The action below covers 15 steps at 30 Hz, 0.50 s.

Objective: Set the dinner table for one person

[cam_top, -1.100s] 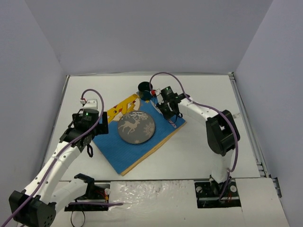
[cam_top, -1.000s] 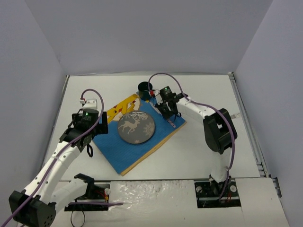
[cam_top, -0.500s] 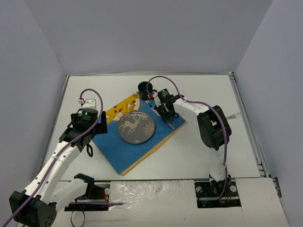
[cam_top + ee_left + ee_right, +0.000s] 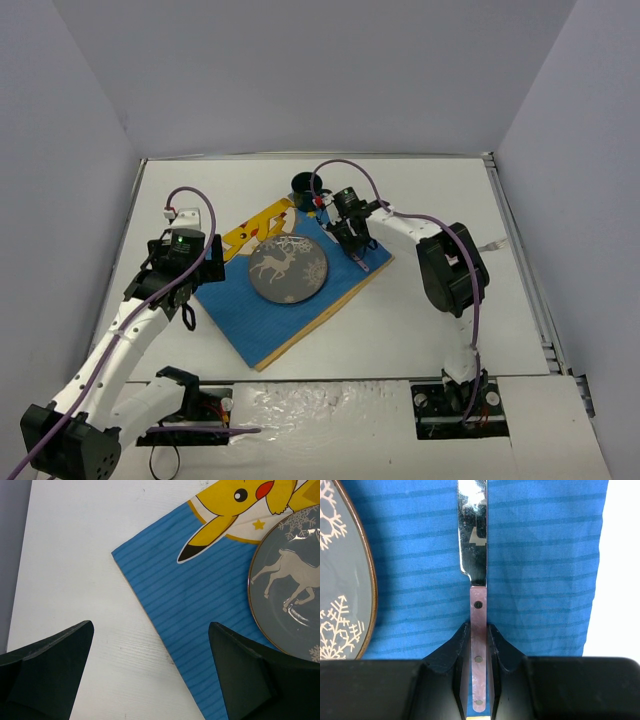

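The dinner table (image 4: 420, 320) is a white tabletop carrying a blue cartoon-print placemat (image 4: 270, 325) with a grey deer-pattern plate (image 4: 287, 269) on it. My right gripper (image 4: 350, 238) is shut on the pink handle of a knife (image 4: 473, 530). The blade points forward low over the placemat (image 4: 545, 555), just right of the plate's rim (image 4: 350, 580). My left gripper (image 4: 150, 630) hangs wide open over the placemat's left edge (image 4: 200, 595) and the bare table (image 4: 75, 570), with nothing between its fingers. The plate (image 4: 295, 580) lies to its right.
A dark cup (image 4: 304, 184) stands behind the placemat's far corner. A fork (image 4: 492, 243) lies near the table's right edge. Grey walls enclose the table on three sides.
The right gripper has carried the knife a little left, closer to the plate, over the placemat's right side. The left arm has barely moved.
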Motion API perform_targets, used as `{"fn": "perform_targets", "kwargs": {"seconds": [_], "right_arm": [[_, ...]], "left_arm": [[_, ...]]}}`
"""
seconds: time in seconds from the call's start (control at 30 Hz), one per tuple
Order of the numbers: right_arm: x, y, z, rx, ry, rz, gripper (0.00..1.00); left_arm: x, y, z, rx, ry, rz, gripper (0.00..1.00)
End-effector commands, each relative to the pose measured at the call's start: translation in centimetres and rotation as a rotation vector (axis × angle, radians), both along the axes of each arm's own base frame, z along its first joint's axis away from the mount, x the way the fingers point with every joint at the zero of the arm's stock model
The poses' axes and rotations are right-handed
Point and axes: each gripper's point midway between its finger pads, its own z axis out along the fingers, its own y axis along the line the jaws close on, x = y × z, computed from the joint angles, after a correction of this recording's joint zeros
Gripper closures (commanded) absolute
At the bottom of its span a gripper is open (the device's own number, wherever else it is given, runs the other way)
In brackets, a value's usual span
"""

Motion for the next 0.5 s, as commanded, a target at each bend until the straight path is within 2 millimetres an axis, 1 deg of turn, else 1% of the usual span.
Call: {"fn": "perform_targets", "kwargs": {"seconds": [0.0,0.2,0.23,0.3,0.33,0.4,0.47], "right_arm": [[1.3,-0.7,2.8,0.015,-0.086,-0.024,1.0],[1.1,-1.3,1.8,0.0,-0.076,-0.031,1.0],[1.0,-1.4,1.8,-0.001,-0.074,-0.034,0.98],[0.9,-1.3,1.9,0.007,-0.073,-0.042,0.91],[1.0,-1.2,2.3,0.019,-0.078,-0.046,0.85],[1.3,-0.8,3.9,0.052,-0.104,-0.065,0.72],[1.7,-0.6,6.1,0.084,-0.145,-0.098,0.57]], "left_arm": [[1.0,0.2,1.2,-0.005,-0.055,0.012,0.03],[1.0,0.2,1.2,-0.008,-0.055,0.011,0.03],[1.0,0.2,1.2,-0.009,-0.054,0.011,0.03],[1.0,0.2,1.2,-0.008,-0.053,0.012,0.03],[1.0,0.2,1.2,-0.008,-0.053,0.011,0.03],[1.0,0.1,1.2,-0.01,-0.055,0.009,0.03],[1.0,0.1,1.2,-0.012,-0.055,0.008,0.03]]}}
